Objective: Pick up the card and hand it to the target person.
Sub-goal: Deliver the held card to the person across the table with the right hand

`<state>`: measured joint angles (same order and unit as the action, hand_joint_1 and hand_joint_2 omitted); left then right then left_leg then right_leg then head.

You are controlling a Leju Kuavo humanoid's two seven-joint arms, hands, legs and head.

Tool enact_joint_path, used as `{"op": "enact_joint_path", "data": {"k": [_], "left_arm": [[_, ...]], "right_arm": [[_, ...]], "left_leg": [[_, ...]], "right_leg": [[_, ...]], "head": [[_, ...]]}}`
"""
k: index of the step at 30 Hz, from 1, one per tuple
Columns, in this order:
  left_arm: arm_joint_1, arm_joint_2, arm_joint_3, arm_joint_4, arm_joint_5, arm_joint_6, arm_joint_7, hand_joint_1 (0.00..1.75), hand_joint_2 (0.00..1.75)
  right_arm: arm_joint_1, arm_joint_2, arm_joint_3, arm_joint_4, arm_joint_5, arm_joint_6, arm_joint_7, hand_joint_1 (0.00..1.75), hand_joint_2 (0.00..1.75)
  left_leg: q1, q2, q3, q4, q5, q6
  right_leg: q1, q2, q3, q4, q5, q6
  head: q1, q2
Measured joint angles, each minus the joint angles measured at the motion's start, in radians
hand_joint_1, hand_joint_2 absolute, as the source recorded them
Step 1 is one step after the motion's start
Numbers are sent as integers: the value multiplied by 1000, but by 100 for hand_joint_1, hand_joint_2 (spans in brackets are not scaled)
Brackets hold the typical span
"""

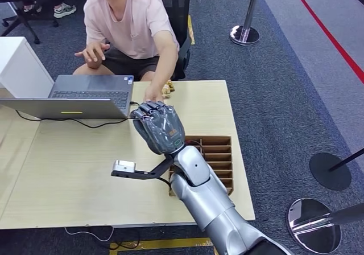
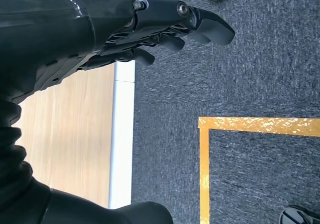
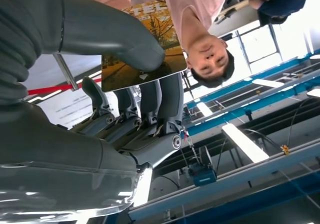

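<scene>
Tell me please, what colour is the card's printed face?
Golden yellow autumn foliage, best seen in the right wrist view: card.

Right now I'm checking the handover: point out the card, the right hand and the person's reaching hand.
card [image 3: 151, 49], right wrist view, printed face.
right hand [image 1: 160, 127], head view, back of hand.
person's reaching hand [image 1: 151, 93], head view, back of hand.

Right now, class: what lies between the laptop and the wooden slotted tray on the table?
In the head view, the right robot hand lies between the laptop and the wooden slotted tray, pinching the card, which shows in the right wrist view.
</scene>
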<state>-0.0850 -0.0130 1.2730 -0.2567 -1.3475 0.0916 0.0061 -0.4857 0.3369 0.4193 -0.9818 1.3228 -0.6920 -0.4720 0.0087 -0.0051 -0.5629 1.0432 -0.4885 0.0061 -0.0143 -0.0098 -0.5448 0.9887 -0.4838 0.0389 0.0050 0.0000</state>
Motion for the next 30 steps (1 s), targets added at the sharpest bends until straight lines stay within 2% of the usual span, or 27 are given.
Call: {"op": "enact_joint_path", "data": {"k": [7,11,12,16,30], "left_arm": [[0,0,-1,0,-11,-3,0,0,175],[0,1,-2,2,-14,-5,0,0,175],[0,1,-2,2,-16,-6,-2,0,175],[0,6,-3,3,-28,-4,-10,0,0],[0,13,-3,8,-16,0,-16,0,0]], "right_arm": [[-14,11,-30,33,75,0,62,136,175],[-29,11,-44,61,94,0,89,0,175],[-32,11,-46,67,98,0,95,0,175],[-42,11,-47,91,106,0,119,0,175],[-67,4,-61,162,94,-1,150,0,175]], "left_leg": [[0,0,0,0,0,0],[0,0,0,0,0,0],[0,0,0,0,0,0],[0,0,0,0,0,0],[0,0,0,0,0,0]], "right_leg": [[0,0,0,0,0,0],[0,0,0,0,0,0],[0,0,0,0,0,0],[0,0,0,0,0,0],[0,0,0,0,0,0]], "head": [[0,0],[0,0],[0,0],[0,0],[0,0]]}}
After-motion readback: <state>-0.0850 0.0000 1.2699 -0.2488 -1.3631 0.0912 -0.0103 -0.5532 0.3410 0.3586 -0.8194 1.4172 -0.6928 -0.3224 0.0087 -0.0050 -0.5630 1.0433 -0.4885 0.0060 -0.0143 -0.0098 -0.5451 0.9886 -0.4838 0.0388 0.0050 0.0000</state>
